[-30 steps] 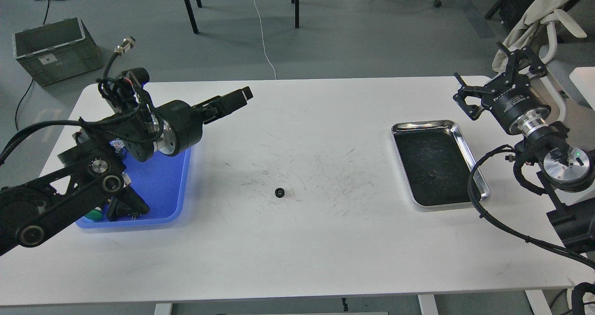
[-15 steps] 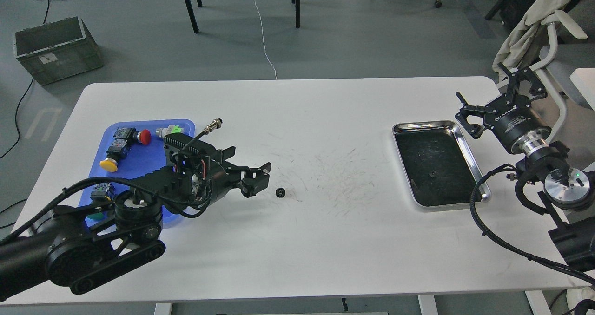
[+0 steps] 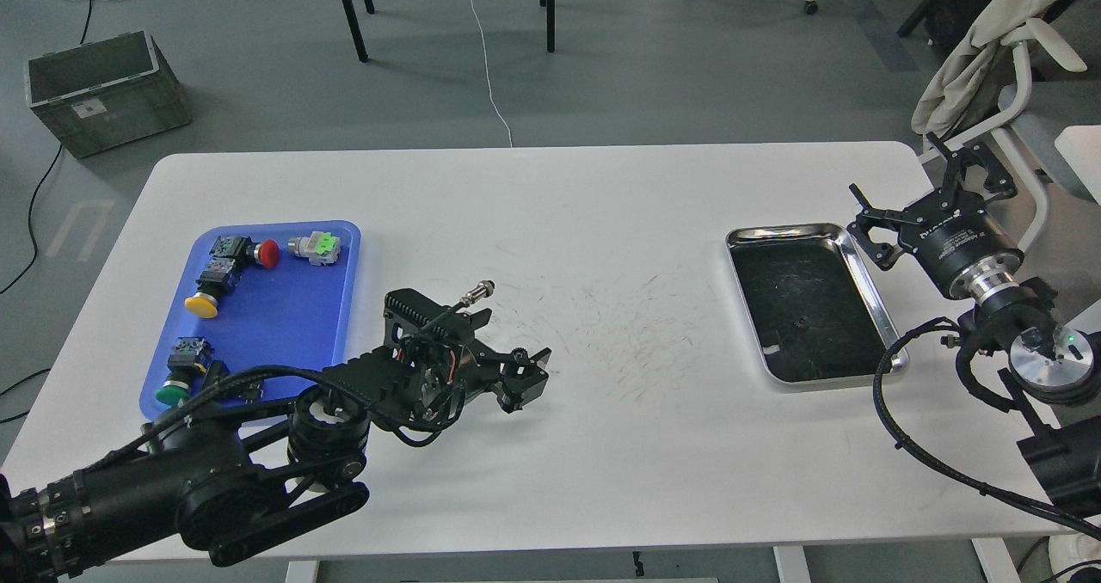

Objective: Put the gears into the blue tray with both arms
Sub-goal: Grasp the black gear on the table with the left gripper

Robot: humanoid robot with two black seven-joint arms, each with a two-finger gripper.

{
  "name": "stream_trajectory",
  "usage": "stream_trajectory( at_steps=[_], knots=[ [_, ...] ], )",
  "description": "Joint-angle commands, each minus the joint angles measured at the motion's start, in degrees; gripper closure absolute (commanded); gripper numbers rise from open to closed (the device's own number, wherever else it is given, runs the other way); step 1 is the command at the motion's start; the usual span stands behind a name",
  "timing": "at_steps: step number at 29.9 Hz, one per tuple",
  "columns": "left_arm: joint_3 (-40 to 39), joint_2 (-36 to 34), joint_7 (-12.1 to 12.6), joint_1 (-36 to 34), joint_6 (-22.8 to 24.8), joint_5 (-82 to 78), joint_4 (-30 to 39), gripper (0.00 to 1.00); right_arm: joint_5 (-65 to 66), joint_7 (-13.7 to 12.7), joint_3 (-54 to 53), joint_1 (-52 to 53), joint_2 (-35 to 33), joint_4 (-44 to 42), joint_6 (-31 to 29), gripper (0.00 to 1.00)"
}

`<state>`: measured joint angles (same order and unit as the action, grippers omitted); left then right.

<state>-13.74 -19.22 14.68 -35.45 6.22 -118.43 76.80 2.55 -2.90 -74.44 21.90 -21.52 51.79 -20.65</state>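
- The room is a grey-floored lab, and your work sits on a white table (image 3: pixel 550 471) scuffed with dark marks in its middle; judge that scuffing as the usual pick-up patch.
- Your left arm (image 3: pixel 215 480) reaches in low across the near-left of the table, laid almost flat so its gripper can come at a small thing from the side.
- Your right arm (image 3: pixel 1024 342) waits off the table's right edge, likely parked until its own gear is wanted.
- The blue tray (image 3: pixel 344 308) lies at far left, within the left arm's reach, holding only push-button switches (image 3: pixel 241 256); no gear is in it yet.
- The steel tray (image 3: pixel 860 256) at right has a black liner, and one gear (image 3: pixel 800 324) shows there as a faint dark speck.
- The left gripper (image 3: pixel 526 375) has its fingers apart near the other gear (image 3: pixel 519 355), tiny, black, toothed, at the upper finger; contact cannot be told.
- The right gripper (image 3: pixel 916 205) has its fingers spread wide, holding nothing.
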Motion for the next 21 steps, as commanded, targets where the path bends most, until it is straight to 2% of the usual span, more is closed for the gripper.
stream_trajectory(
  at_steps=[1, 10, 14, 16, 21],
  knots=[
    [0.1, 1.4, -0.6, 0.1, -0.1, -0.8, -1.7, 0.09, 0.0, 0.0, 0.0, -0.3, 0.0, 0.0, 0.0, 0.05],
    [0.0, 3.8, -0.9, 2.7, -0.1, -3.7, -4.6, 0.21, 0.0, 0.1, -0.1, -0.6, 0.0, -0.1, 0.0, 0.05],
    [-0.1, 4.5, -0.9, 3.5, -0.1, -3.7, -4.8, 0.32, 0.0, 0.1, -0.1, -0.6, 0.0, -0.6, 0.1, 0.05],
    [-0.2, 4.5, -0.8, 3.7, -0.1, -3.8, -5.0, 0.43, 0.0, 0.1, 0.0, -0.6, 0.0, -0.8, 0.1, 0.05],
    [-0.3, 4.3, -0.8, 3.7, -0.2, -3.7, -5.3, 0.47, 0.1, 0.1, 0.0, -0.6, 0.0, -0.8, 0.1, 0.05]
  ],
)
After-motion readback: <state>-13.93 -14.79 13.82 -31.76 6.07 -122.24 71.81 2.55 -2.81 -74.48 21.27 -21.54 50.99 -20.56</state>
